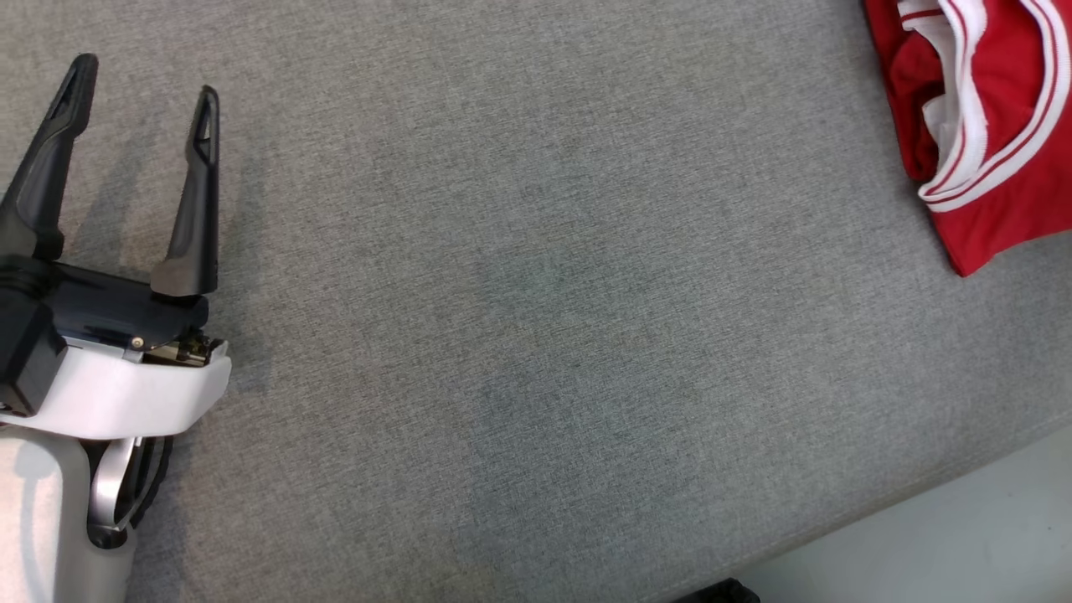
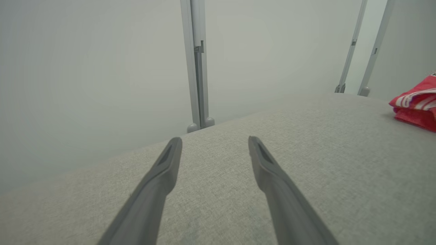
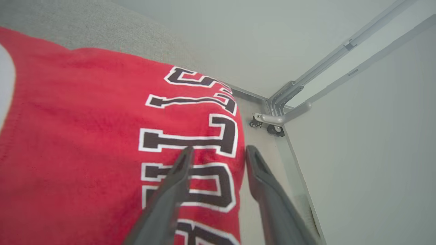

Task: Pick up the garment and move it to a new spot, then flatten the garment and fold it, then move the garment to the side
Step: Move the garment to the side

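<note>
left claw (image 1: 146, 75), grey fabric surface (image 1: 536, 335), pale wall (image 2: 85, 68)

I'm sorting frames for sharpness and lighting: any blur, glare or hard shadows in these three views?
Head view: even light, no glare, a faint soft shadow beside the left jaws on the grey surface; the red garment is crisp. Left wrist view: jaws near the lens look soft, the far posts lean. Right wrist view: jaws blurred, the garment's lettering sharp.

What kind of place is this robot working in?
Probably a robot test room: a big grey fabric-covered table, plain pale walls held by metal posts, and a red jersey lying on it.
</note>
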Available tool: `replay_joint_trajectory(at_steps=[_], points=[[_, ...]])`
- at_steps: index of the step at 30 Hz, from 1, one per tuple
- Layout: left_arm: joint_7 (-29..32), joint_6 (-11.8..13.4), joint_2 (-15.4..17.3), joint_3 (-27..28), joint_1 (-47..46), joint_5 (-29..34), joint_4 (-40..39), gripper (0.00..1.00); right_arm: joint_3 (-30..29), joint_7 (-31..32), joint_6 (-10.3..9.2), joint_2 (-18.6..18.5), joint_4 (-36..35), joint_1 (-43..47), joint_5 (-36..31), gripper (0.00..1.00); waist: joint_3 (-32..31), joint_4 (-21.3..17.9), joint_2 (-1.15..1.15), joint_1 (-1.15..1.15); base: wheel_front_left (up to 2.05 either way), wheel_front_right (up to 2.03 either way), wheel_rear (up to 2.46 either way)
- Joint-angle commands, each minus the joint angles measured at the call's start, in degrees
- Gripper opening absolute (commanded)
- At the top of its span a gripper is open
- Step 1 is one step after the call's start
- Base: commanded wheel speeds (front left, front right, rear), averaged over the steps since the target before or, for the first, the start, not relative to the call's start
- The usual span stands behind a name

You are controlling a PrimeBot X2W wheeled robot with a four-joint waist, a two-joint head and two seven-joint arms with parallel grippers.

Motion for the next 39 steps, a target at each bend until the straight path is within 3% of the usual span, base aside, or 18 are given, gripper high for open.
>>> replay_joint_trajectory(at_steps=[1,5,9,20,28,39], points=[[0.03,-0.28,0.16,-0.12,-1.12,-0.04,0.23,1.0,-1.11,-1.66,-0.04,0.93,2.27,-0.75,-0.74,1.0,-0.04,0.28,0.0,0.0,0.0,0.0,0.0],[-0.86,0.04,-0.28,-0.34,-0.56,-0.56,1.75,1.0,-5.69,-6.1,-0.04,4.48,8.04,-0.81,-1.42,1.0,-1.73,0.69,0.0,0.0,0.0,0.0,0.0],[-2.54,0.71,-1.28,-0.21,1.29,-1.5,4.14,1.0,-11.79,-9.51,-0.04,8.02,8.43,0.83,-0.75,1.0,-5.48,1.16,0.0,0.0,0.0,0.0,0.0],[-6.63,3.12,-4.24,0.55,6.85,-3.67,10.27,1.0,-24.04,-10.18,-0.04,20.52,-13.25,15.61,-6.8,1.0,-16.94,5.02,0.0,0.0,0.0,0.0,0.0],[-7.93,4.12,-6.33,0.19,10.3,-5.11,12.88,1.0,-22.63,-5.79,-0.04,28.82,-27.47,24.94,-9.78,1.0,-22.49,10.22,0.0,0.0,0.0,0.0,0.0],[-8.85,5.15,-6.86,1.02,14.3,-6.48,15.74,1.0,-18.96,-0.51,-0.03,33.33,-35.38,33.12,-11.4,1.0,-27.94,16.26,0.0,0.0,0.0,0.0,0.0]])
